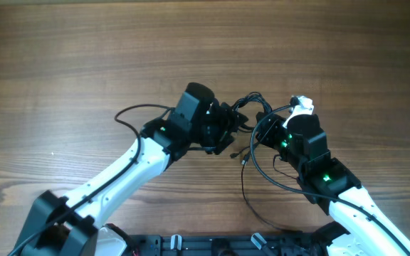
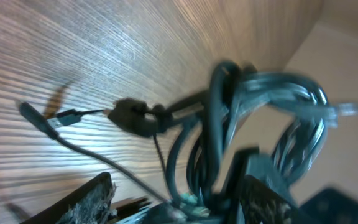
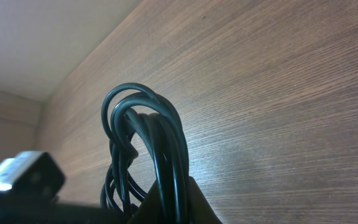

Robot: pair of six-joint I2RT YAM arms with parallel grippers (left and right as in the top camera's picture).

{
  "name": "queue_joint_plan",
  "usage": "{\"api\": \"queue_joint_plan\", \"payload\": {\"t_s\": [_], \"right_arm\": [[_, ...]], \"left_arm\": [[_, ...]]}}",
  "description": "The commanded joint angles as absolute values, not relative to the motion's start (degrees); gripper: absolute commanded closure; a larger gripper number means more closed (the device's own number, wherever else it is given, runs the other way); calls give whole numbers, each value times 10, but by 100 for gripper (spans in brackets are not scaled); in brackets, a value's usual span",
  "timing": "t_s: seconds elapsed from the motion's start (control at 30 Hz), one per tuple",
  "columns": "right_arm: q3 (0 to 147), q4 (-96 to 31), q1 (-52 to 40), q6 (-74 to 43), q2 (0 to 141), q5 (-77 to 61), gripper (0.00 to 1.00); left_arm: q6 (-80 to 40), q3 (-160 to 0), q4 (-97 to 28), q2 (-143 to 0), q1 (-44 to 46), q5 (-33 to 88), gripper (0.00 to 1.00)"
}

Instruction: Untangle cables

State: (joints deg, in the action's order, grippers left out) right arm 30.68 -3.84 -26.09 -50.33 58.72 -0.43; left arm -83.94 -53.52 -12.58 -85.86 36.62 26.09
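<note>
Overhead: brown wood-grain table (image 1: 84, 43), matte, bare in the far half. Both arms come in from the near edge and meet at centre. The left gripper (image 1: 228, 129) and right gripper (image 1: 270, 129) sit close together, with the cables (image 1: 253, 105) bunched in a small tangle between and just beyond them. Thin loops trail toward the near side, under the right arm. A small white piece (image 1: 302, 104) is just right of the tangle; can't tell what it is. A black frame (image 1: 212, 245) runs along the near edge. Left wrist: blurry. The cables (image 2: 229, 124) are a thick bundle of loops at right of centre, above the wood. One loose strand runs left to a small plug end (image 2: 72, 116) hanging above the table. The left gripper (image 2: 179, 202) has its jaws apart, with one finger (image 2: 89, 200) low left and clear of the bundle, so nothing is pinched. Pale beige room surface shows past the table edge, top right. Right wrist: the right gripper (image 3: 166, 210) is clamped on the cables (image 3: 145, 137), and the loops stand up out of the closed fingertips. The wood grain is sharp here and the table edge runs diagonally. Past it is plain beige wall or floor, top left. The left gripper's blurred black finger (image 3: 20, 175) is low left.
</note>
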Motion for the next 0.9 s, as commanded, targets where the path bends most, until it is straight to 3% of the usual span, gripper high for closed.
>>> {"api": "queue_joint_plan", "payload": {"t_s": [0.0,0.07,0.1,0.13,0.17,0.3,0.53,0.63,0.7,0.77,0.87], "right_arm": [[311,-37,-262,-512,589,-22,96],[311,-37,-262,-512,589,-33,96],[311,-37,-262,-513,589,-35,96],[311,-37,-262,-516,589,-35,96],[311,-37,-262,-517,589,-35,96],[311,-37,-262,-549,589,-35,96],[311,-37,-262,-574,589,-37,96],[311,-37,-262,-590,589,-37,96],[311,-37,-262,-604,589,-37,95],[311,-37,-262,-606,589,-37,95],[311,-41,-262,-603,589,-36,88]], "left_arm": [[-950,-536,-85,-885,378,192,35],[-950,-536,-65,-895,380,168,40],[-950,-536,-58,-898,380,166,48],[-950,-536,-50,-901,380,166,66],[-953,-536,-47,-903,381,166,73],[-967,-536,-47,-910,384,166,90],[-967,-536,-47,-913,385,153,96],[-978,-536,-39,-913,386,154,88],[-979,-536,-25,-913,392,153,96],[-961,-536,-20,-913,396,144,96],[-898,-536,-21,-913,393,113,96]]}}
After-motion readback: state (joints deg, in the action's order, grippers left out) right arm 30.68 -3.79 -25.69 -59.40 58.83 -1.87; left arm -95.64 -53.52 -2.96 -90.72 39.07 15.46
